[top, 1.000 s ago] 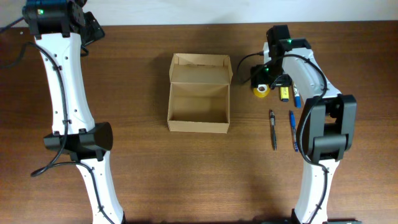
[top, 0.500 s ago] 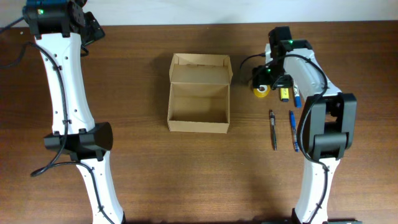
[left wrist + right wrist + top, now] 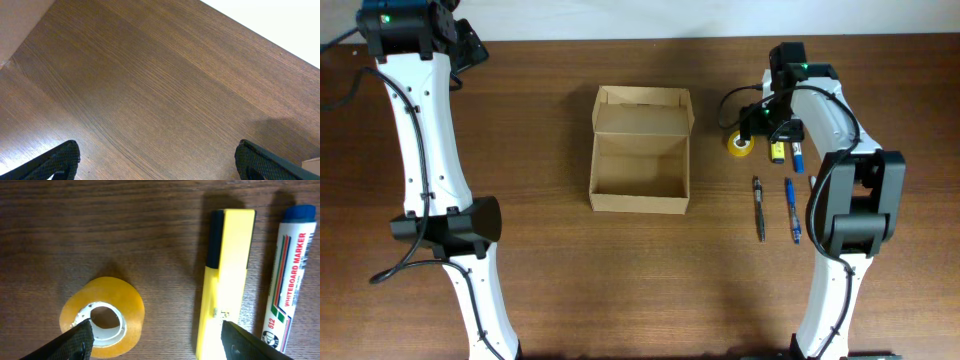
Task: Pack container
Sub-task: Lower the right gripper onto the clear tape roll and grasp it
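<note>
Your cardboard box point(image 3: 640, 150) sits open in the middle of the table point(image 3: 550, 280), well apart from both hands. Your right hand point(image 3: 159, 341) is spread wide, holding nothing, above a tape roll point(image 3: 102, 317) and a yellow highlighter point(image 3: 225, 280). Only its fingertips show. The highlighter and the whiteboard marker point(image 3: 290, 280) are cut off at the bottom. Your left hand point(image 3: 160, 162) is spread wide too, gripping nothing.

Two pens point(image 3: 758, 208) point(image 3: 791, 210), two markers point(image 3: 778, 152) point(image 3: 798, 156), tape roll point(image 3: 740, 145), box point(image 3: 640, 203)
</note>
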Controlling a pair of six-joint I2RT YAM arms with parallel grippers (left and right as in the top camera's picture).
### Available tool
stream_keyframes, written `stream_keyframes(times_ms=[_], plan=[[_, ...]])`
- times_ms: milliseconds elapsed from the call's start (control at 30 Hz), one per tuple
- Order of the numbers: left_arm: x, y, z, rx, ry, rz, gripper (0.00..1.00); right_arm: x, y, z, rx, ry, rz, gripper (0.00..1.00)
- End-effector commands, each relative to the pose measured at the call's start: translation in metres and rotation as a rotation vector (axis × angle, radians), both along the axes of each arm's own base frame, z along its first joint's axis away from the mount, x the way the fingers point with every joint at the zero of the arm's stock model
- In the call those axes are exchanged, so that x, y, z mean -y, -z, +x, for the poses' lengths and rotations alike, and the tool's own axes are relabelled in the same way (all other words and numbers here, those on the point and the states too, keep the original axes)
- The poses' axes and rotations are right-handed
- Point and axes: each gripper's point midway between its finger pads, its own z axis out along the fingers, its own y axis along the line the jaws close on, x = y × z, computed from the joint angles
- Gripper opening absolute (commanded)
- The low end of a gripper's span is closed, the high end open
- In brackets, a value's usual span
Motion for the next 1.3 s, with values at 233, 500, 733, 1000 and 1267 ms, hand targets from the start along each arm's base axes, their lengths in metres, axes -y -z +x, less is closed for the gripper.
stream_keyframes(times_ms=[233,500,733,1000,1267], plan=[[-0.002,-0.015,-0.007,0.024,0.0,0.015,1.0,-0.004,0.005,0.001,0.001,-0.015,-0.002,0.77],[-0.002,-0.015,-0.007,0.024,0.0,0.015,1.0,-0.004,0.009,-0.002,-0.007,-0.015,-0.002,0.5],[-0.002,-0.015,-0.007,0.024,0.0,0.015,1.0,-0.006,0.01,-0.003,-0.01,-0.018,-0.002,0.57],[-0.002,-0.015,-0.007,0.024,0.0,0.015,1.0,-0.016,0.016,-0.006,-0.016,-0.04,-0.002,0.59],[-0.002,-0.015,-0.007,0.024,0.0,0.015,1.0,-0.017,0.036,-0.016,-0.035,-0.044,-0.003,0.59]])
